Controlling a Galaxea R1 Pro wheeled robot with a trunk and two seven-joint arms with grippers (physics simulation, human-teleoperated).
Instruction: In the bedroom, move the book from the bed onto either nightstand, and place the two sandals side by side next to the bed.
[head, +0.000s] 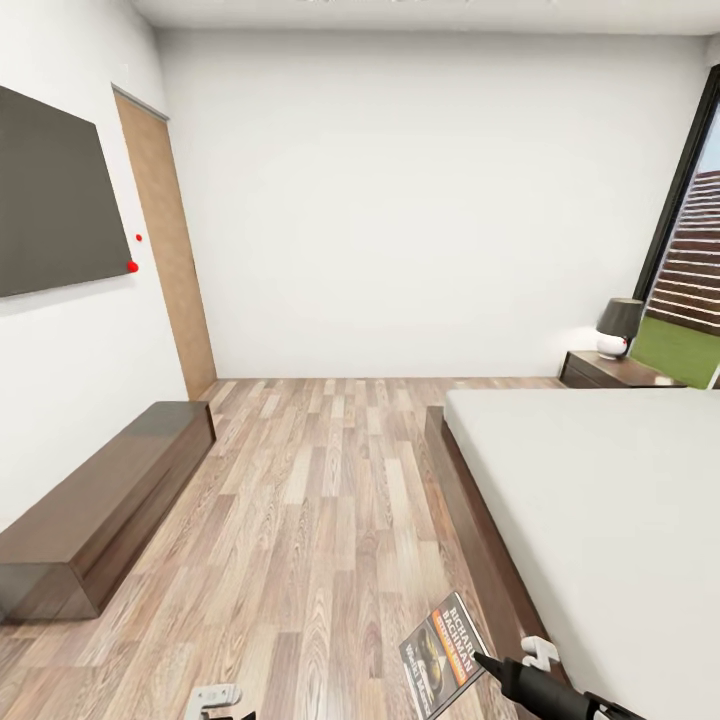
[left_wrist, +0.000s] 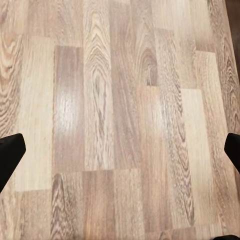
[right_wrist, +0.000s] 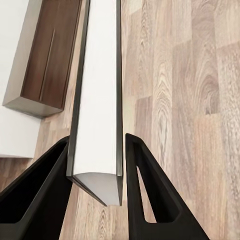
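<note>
Far left: long low cabinet (head: 100, 500) against the wall, not a nightstand. Near left: left gripper (left_wrist: 120, 150) hangs over bare floor (head: 320, 480), fingers wide apart, holding nothing. Near centre-right: the book (head: 443, 655) is off the bed (head: 600, 500), pinched edge-on between the closed fingers of the right gripper (right_wrist: 97, 185). Far right: nightstand (head: 610, 372) with lamp (head: 618, 328) beside the bed's head. Judgement: carry step in hand; next, drive to that nightstand and lay the book flat, clear of the lamp.
</note>
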